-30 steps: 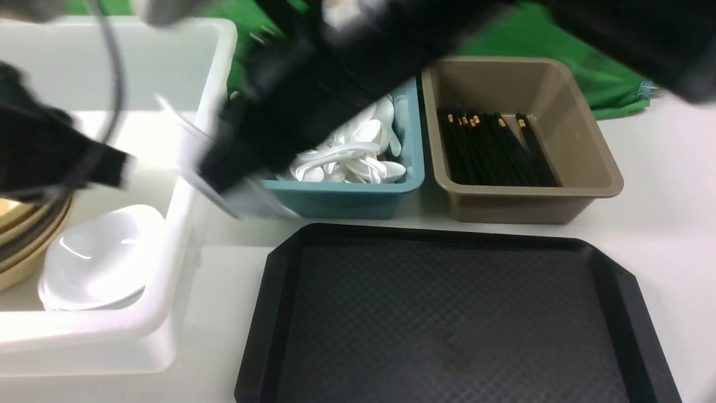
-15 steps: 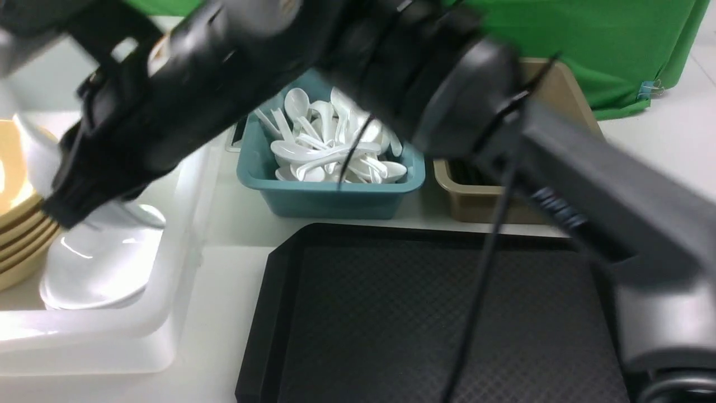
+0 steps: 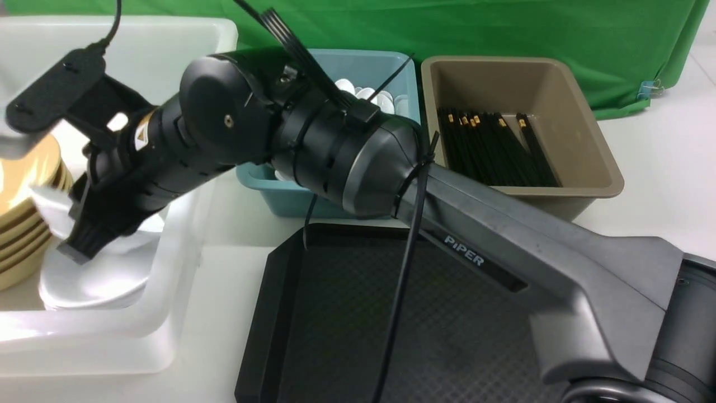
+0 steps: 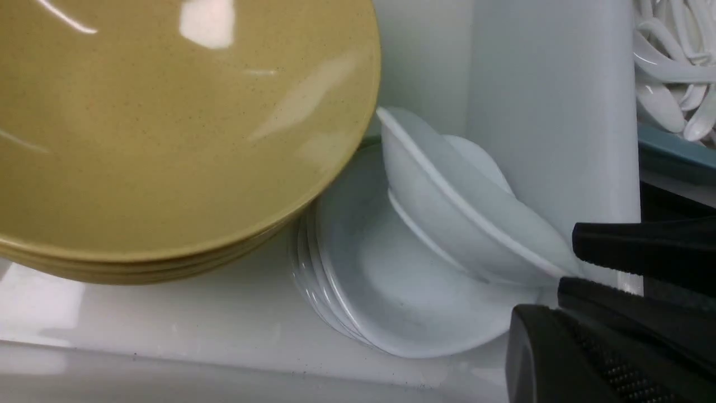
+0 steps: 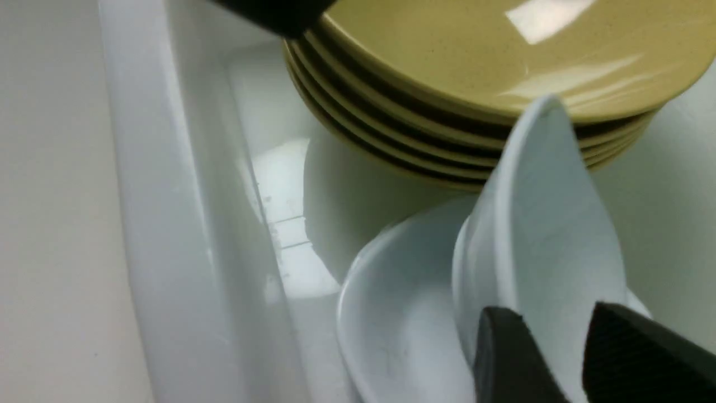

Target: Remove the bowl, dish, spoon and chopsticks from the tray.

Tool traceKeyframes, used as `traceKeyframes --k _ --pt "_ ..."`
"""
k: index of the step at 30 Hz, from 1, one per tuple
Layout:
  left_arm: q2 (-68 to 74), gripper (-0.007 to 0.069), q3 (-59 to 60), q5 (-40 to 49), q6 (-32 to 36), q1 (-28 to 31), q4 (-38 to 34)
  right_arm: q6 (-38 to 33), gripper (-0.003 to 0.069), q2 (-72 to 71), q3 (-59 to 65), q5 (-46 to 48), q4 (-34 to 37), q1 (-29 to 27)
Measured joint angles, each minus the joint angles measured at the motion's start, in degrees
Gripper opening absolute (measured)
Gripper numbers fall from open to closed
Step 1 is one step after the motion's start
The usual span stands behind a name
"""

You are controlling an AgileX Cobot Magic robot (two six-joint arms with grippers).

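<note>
1. Reaching from five o'clock toward nine o'clock, the right arm (image 3: 335,145) crossed the bare tray (image 3: 335,347), which looked cleared.
2. The white crate (image 3: 162,324), at the tray's nine o'clock, collected crockery: mustard bowls (image 3: 22,173) stacked beside white dishes (image 3: 95,280).
3. The right gripper (image 5: 559,336) pinched one tilted dish (image 5: 537,224) by its rim, probably to nest it on that stack; the left gripper (image 4: 559,358) showed only partly, its jaws shut.
4. Chopsticks (image 3: 492,148) lay in the brown bin (image 3: 587,140) at one o'clock.
5. "PiPER" (image 3: 463,250) marked the arm.

Front view over tray (image 3: 335,324), facing forward and down, both wrist views close, sharing bowl stack (image 4: 168,123)
</note>
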Motion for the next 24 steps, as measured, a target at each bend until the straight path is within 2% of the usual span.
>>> traceKeyframes --k 3,6,9,12,13,14,15,17,19,20,21,24 --pt "0.0 -0.0013 0.0 0.0 0.3 0.0 0.1 0.6 0.0332 -0.1 -0.1 1.7 -0.1 0.1" --pt "0.0 -0.0013 0.0 0.0 0.6 0.0 0.1 0.7 0.0346 -1.3 -0.1 5.6 -0.3 0.0" --pt "0.0 -0.0013 0.0 0.1 0.6 0.0 0.1 0.9 0.0326 -3.4 -0.1 9.1 -0.6 -0.5" --pt "-0.4 -0.0013 0.0 0.0 1.2 -1.4 -0.2 2.9 0.0199 -10.4 -0.1 17.3 -5.7 -3.0" --pt "-0.6 -0.0013 0.0 0.0 1.4 -1.9 -0.3 3.2 0.0188 -10.8 -0.1 17.8 -6.1 -3.5" --pt "-1.2 -0.0013 0.0 -0.1 2.3 -4.2 -0.6 5.7 0.0099 -14.6 -0.1 20.9 -10.1 -5.6" --pt "-1.8 -0.0013 0.0 -0.2 2.8 -6.5 -0.9 7.3 0.0058 -17.1 0.3 21.9 -12.5 -7.2" --pt "-2.8 -0.0013 0.0 -0.2 4.6 -11.7 -1.3 9.8 0.0022 -22.2 2.0 22.5 -15.5 -10.6" --pt "-4.2 -0.0013 0.0 -0.5 6.9 -18.0 -1.6 11.8 0.0010 -27.3 4.1 22.7 -17.6 -13.6" --pt "-5.6 -0.0013 0.0 -1.0 8.5 -23.0 -2.1 13.6 0.0007 -32.3 7.4 22.8 -19.8 -16.0" --pt "-5.8 -0.0013 0.0 -1.4 8.8 -23.7 -2.2 13.8 0.0006 -33.8 7.9 22.8 -20.5 -16.3" --pt "-10.1 -0.0013 0.3 -3.7 10.0 -32.9 -2.9 17.8 0.0004 -46.4 18.1 22.8 -27.5 -20.3"
